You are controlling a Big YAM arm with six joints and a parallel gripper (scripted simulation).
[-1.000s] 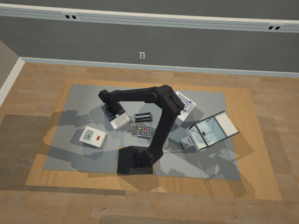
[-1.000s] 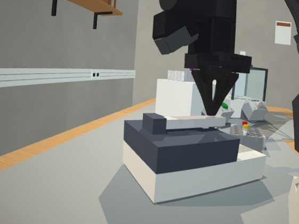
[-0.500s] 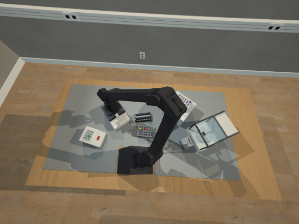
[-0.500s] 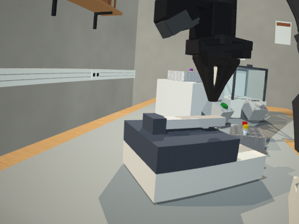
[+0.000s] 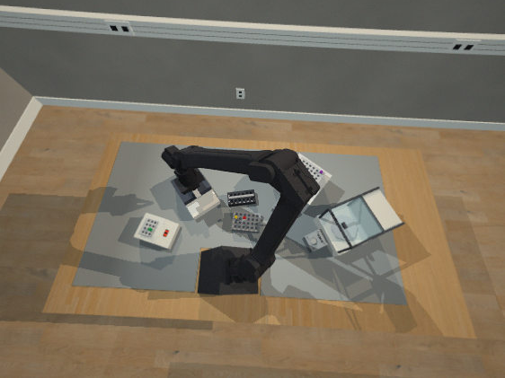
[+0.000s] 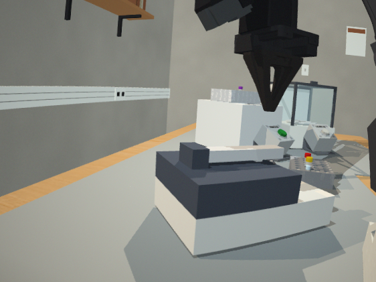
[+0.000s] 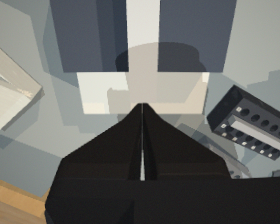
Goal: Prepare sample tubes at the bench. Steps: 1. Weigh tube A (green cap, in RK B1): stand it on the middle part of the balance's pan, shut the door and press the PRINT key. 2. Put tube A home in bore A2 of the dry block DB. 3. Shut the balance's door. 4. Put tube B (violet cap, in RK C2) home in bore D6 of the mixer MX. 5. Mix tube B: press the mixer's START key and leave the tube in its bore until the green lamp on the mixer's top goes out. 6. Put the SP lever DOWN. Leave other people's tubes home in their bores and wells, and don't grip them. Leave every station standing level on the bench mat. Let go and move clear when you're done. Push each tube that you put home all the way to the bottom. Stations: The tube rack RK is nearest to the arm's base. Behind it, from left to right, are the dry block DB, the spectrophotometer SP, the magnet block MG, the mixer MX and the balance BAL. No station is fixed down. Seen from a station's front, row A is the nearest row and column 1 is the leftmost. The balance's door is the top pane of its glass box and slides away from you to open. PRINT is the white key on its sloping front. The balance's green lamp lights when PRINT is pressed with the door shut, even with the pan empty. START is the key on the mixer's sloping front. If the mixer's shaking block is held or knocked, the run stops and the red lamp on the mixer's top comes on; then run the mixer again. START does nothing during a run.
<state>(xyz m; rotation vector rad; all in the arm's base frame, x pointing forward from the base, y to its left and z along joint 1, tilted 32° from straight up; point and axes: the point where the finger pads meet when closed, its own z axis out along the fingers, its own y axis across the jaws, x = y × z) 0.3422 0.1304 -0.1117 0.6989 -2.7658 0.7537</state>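
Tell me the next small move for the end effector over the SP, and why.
Probably lift straight up and clear. The end effector, shut and empty, hangs above the free end of the lever, which looks flat along the top of the SP, so it seems already down.

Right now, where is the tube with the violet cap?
In the top view the violet-capped tube stands in the white mixer at the back right of the mat, half hidden by the arm's elbow, behind the glass balance.
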